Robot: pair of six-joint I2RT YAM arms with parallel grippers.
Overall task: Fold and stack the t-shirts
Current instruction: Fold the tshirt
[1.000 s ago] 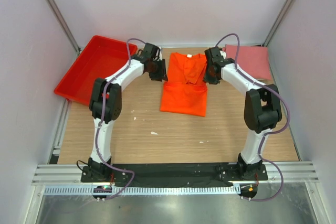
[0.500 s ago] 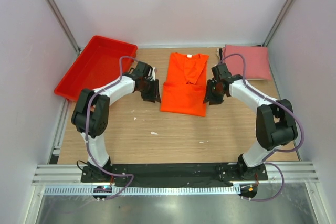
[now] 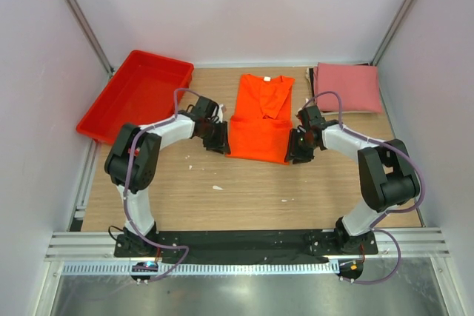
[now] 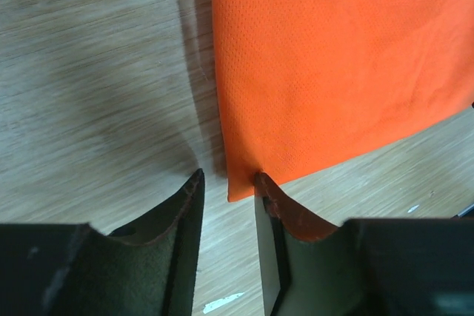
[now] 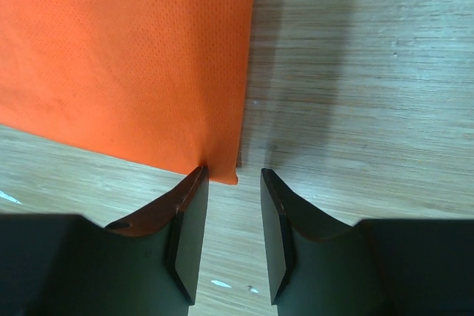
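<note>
The orange t-shirt (image 3: 259, 120) lies flat mid-table with its sides folded in, neck label at the far end. My left gripper (image 3: 221, 146) sits at its near left corner (image 4: 235, 186), jaws open, corner tip between the fingertips. At the near right corner (image 5: 222, 172) my right gripper (image 3: 294, 155) is open too, straddling the corner. Neither holds cloth. The pink t-shirt (image 3: 348, 88) lies folded at the back right.
A red plastic tray (image 3: 137, 95) rests at the back left, partly off the wooden table (image 3: 244, 197). Small white specks (image 3: 217, 187) dot the wood near the front. White walls close in on both sides.
Both arms have drawn back from the shirt's middle to its near corners and lowered. The right gripper opened wider.
</note>
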